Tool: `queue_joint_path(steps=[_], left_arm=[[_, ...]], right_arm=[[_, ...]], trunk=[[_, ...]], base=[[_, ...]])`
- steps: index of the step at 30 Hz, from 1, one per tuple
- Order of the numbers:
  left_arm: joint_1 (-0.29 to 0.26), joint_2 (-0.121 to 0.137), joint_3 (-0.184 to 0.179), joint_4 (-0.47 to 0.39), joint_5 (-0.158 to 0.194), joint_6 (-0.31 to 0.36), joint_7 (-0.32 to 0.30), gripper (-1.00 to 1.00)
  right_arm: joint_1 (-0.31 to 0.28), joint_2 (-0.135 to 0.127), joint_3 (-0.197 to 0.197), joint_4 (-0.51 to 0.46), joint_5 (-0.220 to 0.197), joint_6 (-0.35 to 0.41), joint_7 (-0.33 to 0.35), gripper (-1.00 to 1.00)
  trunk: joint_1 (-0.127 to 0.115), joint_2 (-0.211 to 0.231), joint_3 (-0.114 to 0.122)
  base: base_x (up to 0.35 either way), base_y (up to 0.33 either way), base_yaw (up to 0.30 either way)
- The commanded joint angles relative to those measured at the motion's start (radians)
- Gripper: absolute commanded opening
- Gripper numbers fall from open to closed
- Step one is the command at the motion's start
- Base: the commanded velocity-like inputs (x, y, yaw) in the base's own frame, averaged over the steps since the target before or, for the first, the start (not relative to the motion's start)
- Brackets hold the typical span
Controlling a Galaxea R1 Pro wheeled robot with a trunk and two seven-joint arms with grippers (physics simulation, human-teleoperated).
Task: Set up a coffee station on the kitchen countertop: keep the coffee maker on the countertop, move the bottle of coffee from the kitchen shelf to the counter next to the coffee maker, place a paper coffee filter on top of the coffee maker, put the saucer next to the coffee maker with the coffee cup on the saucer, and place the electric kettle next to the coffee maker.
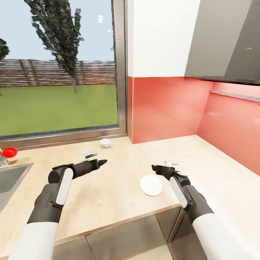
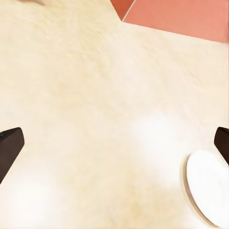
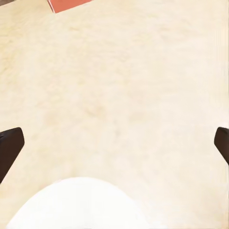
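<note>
A light wood-grain worktop (image 1: 119, 180) is seen from above, backed by a coral-red wall and a large window. Two dark robot arms are held low over it, both empty.

A small flat white saucer (image 1: 151, 185) lies on the worktop near its front edge. It sits just beside the right fingers (image 1: 154, 167), slightly nearer the robot than their tips and a little toward the left arm. In the right wrist view the saucer (image 3: 76, 205) is seen as a white curve just short of the two dark fingertips (image 3: 8, 145), which are spread wide with bare worktop between them. The right hand is judged the nearer one for the saucer; a short pull back and a drop would be called for.

The left fingers (image 1: 103, 162) are pointed toward the middle of the worktop, well apart from the saucer. In the left wrist view they are also spread wide, and the saucer (image 2: 210, 188) is seen off to one side, beyond one fingertip (image 2: 8, 145).

A tiny white cup (image 1: 105, 143) stands further out, near the window sill, beyond the left fingers and nearer to them than to the right ones. Being round, the saucer has no long axis to line up with.

Two small white pieces are seen, one on each hand; they are parts of the robot's own hands.
</note>
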Motion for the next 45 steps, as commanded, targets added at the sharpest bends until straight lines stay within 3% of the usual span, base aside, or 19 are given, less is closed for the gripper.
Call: queue_joint_path(steps=[1,6,11,12,17,19,21,28,30,31,32,33,37,45], left_arm=[[-0.001,-0.001,0.003,-0.001,-0.001,0.006,-0.01,1.0],[-0.001,-0.001,0.002,0.004,0.039,0.006,-0.009,1.0],[-0.003,0.0,0.005,0.091,0.087,0.006,-0.011,1.0],[-0.004,0.001,0.006,0.121,0.112,0.006,-0.012,1.0],[-0.005,0.006,0.002,0.165,0.18,0.006,-0.013,1.0],[-0.005,0.007,0.0,0.169,0.191,0.006,-0.013,1.0],[-0.006,0.007,-0.001,0.171,0.197,0.006,-0.014,1.0],[-0.006,0.008,-0.004,0.174,0.202,0.006,-0.016,1.0],[-0.006,0.009,-0.004,0.178,0.204,0.007,-0.023,1.0],[-0.006,0.01,-0.004,0.18,0.203,0.007,-0.047,1.0],[-0.006,0.014,0.001,0.187,0.197,0.005,-0.131,1.0],[-0.006,0.017,0.002,0.189,0.197,0.005,-0.145,1.0],[-0.004,0.038,0.004,0.197,0.2,0.004,-0.171,1.0],[0.005,0.035,0.009,0.207,0.203,-0.003,-0.179,1.0]], right_arm=[[-0.001,-0.001,0.004,-0.001,-0.013,0.003,-0.01,1.0],[-0.001,0.002,0.004,-0.001,-0.018,0.003,-0.01,1.0],[-0.001,0.046,0.005,0.035,-0.019,0.004,-0.01,1.0],[-0.001,0.057,0.005,0.048,-0.019,0.004,-0.01,1.0],[-0.001,0.068,0.004,0.067,-0.02,0.003,-0.009,1.0],[-0.001,0.069,0.004,0.068,-0.024,0.003,-0.009,1.0],[-0.001,0.069,0.003,0.069,-0.043,0.003,-0.009,1.0],[-0.001,0.064,0.003,0.098,-0.174,0.005,-0.004,1.0],[-0.001,0.063,0.003,0.127,-0.2,0.006,0.03,1.0],[-0.001,0.061,0.003,0.149,-0.208,0.006,0.089,1.0],[-0.001,0.059,0.003,0.195,-0.211,0.007,0.216,1.0],[-0.001,0.059,0.003,0.201,-0.211,0.007,0.231,1.0],[-0.001,0.059,0.004,0.227,-0.211,0.007,0.258,1.0],[-0.001,0.065,-0.002,0.247,-0.208,0.012,0.268,1.0]], trunk=[[0.0,-0.002,-0.002],[0.0,-0.002,-0.002],[0.0,-0.002,-0.002],[0.0,-0.002,-0.002],[0.0,-0.002,-0.002],[0.0,-0.002,-0.002],[0.0,-0.002,-0.002],[0.0,-0.002,-0.002],[0.0,-0.002,-0.002],[0.0,-0.002,-0.002],[0.0,-0.002,-0.002],[0.0,-0.002,-0.002],[0.0,-0.002,-0.002],[0.0,-0.002,-0.002]], base=[[0.0,0.0,-0.247],[0.0,0.0,-0.258],[0.0,0.0,-0.263],[0.0,0.0,-0.264],[0.0,0.0,-0.264],[0.0,0.0,-0.239],[0.0,0.0,-0.141],[0.0,0.0,-0.036],[0.0,0.0,-0.006],[0.0,0.0,-0.002],[0.0,0.0,0.0],[0.0,0.0,0.0],[0.0,0.0,0.0],[0.0,0.0,0.0]])
